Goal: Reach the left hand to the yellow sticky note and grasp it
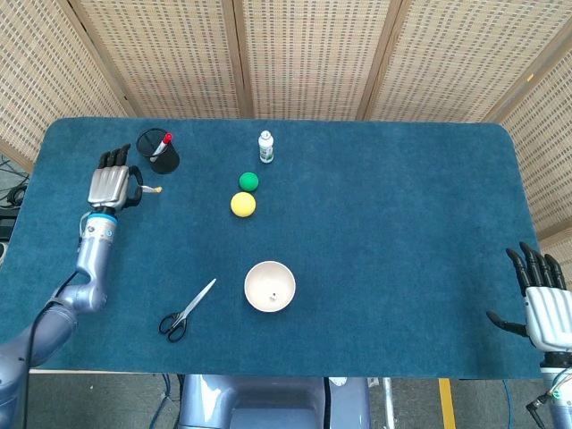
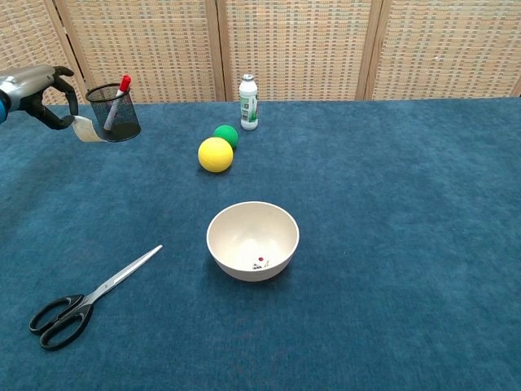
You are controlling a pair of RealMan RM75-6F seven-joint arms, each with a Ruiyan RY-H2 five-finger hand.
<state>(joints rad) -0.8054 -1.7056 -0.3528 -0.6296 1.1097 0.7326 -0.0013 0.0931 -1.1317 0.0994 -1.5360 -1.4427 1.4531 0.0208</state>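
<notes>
My left hand (image 1: 112, 183) is raised above the table at the far left and pinches the yellow sticky note (image 1: 152, 189) between thumb and finger. In the chest view the same left hand (image 2: 37, 90) shows at the upper left edge, with the sticky note (image 2: 85, 130) hanging pale and curled just below it, close to the pen cup. My right hand (image 1: 543, 308) rests at the table's near right corner, fingers spread and holding nothing; the chest view does not show it.
A black mesh pen cup (image 1: 158, 150) with a red-capped marker stands beside the left hand. A small white bottle (image 1: 265, 147), a green ball (image 1: 248, 181) and a yellow ball (image 1: 242, 205) sit mid-table. Nearer the front are a white bowl (image 1: 270, 286) and scissors (image 1: 187, 311).
</notes>
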